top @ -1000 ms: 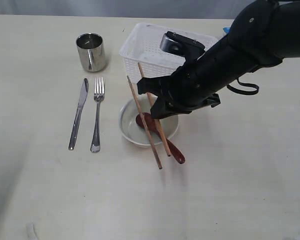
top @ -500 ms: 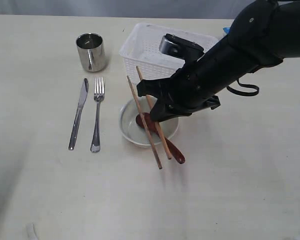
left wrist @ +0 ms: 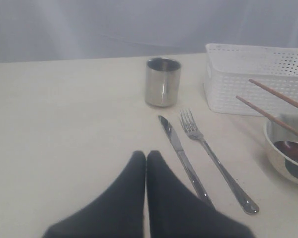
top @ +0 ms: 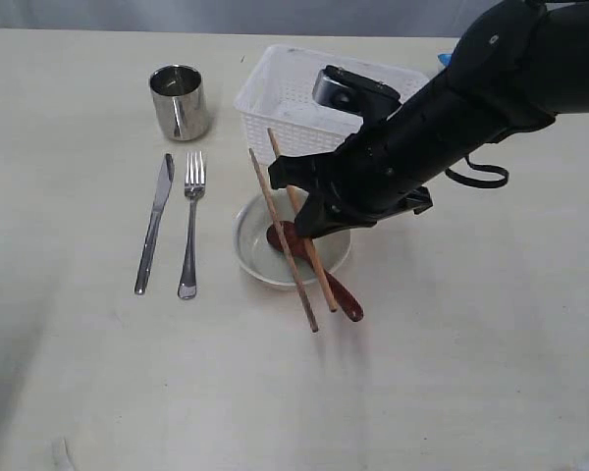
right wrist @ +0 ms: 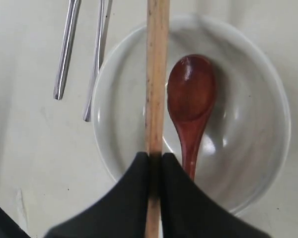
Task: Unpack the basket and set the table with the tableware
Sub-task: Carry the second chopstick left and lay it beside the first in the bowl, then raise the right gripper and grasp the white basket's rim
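My right gripper (top: pixel 299 196) (right wrist: pixel 155 157) is shut on one wooden chopstick (top: pixel 287 245) (right wrist: pixel 157 74), holding it tilted above the cream bowl (top: pixel 247 250) (right wrist: pixel 248 114). The reddish-brown spoon (top: pixel 342 292) (right wrist: pixel 191 94) lies with its head in the bowl and its handle over the rim. The white basket (top: pixel 304 98) stands just behind the bowl. To the left, the steel cup (top: pixel 180 101), knife (top: pixel 155 221) and fork (top: pixel 190 221) rest on the table (top: pixel 452 353). My left gripper (left wrist: pixel 146 154) is shut and holds nothing, hovering well away from the knife (left wrist: pixel 181 153).
My right arm (top: pixel 471 98) stretches over the basket's right side and hides part of it. A bit of blue (top: pixel 444 57) shows behind the arm at the basket's far corner. Bare tabletop lies right of the bowl and along the front.
The chopstick in my right gripper has shifted very slightly; nothing else has moved.
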